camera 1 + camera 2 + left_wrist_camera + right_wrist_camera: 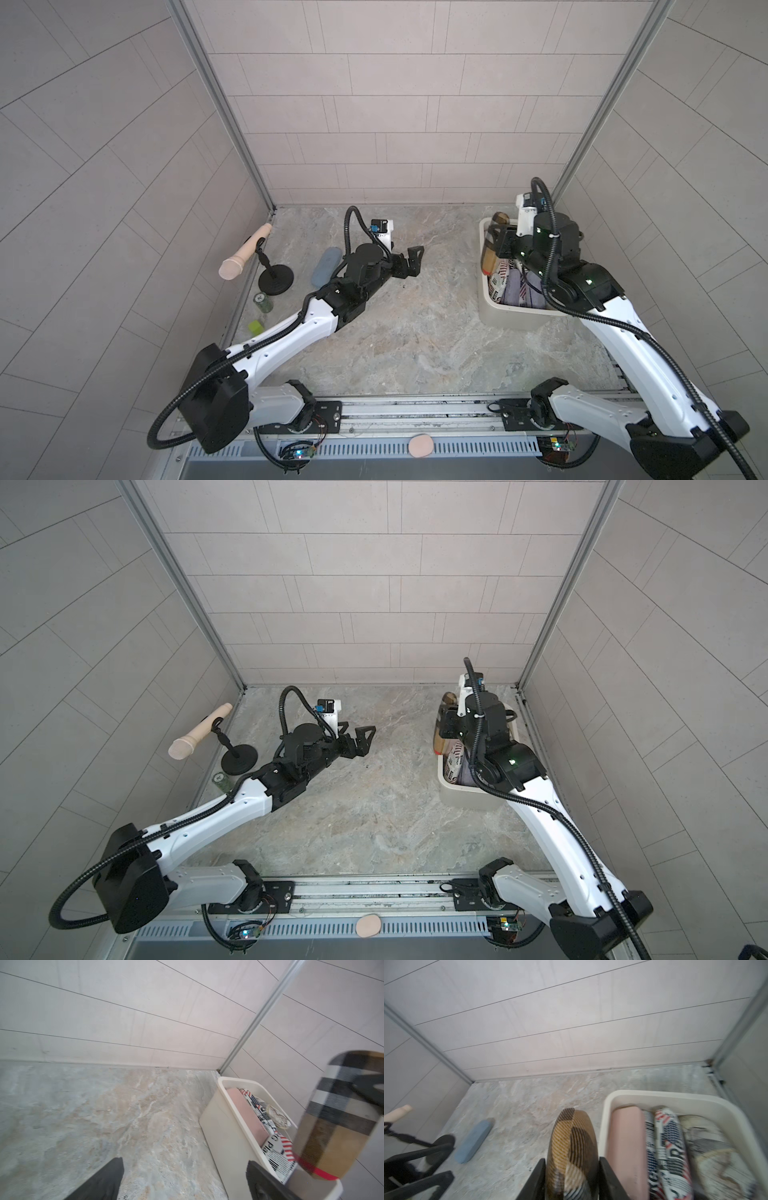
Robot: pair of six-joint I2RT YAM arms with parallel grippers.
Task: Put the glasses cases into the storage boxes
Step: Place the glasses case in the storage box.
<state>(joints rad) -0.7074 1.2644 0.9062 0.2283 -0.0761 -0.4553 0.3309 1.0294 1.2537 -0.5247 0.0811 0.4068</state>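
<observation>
On the left, a blue glasses case [326,266] lies flat on the table [415,332] with its long axis running near to far; the left arm [232,808] hides it in a top view. The left gripper [357,728] is spread wide and empty. The right gripper [572,1159] pinches a plaid case [572,1138] on edge, its long axis pointing far, at the left rim of the storage box [488,309]. Only the wrist views show a pink case [626,1142] inside.

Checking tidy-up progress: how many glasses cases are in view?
At least 8. One blue oblong case lies on the marble table; one tan plaid case is in the right hand; at least six sit in the cream-white plastic tub: pink, two newsprint-patterned, one mottled cream, two greyish-purple. Others may be hidden beneath.
</observation>
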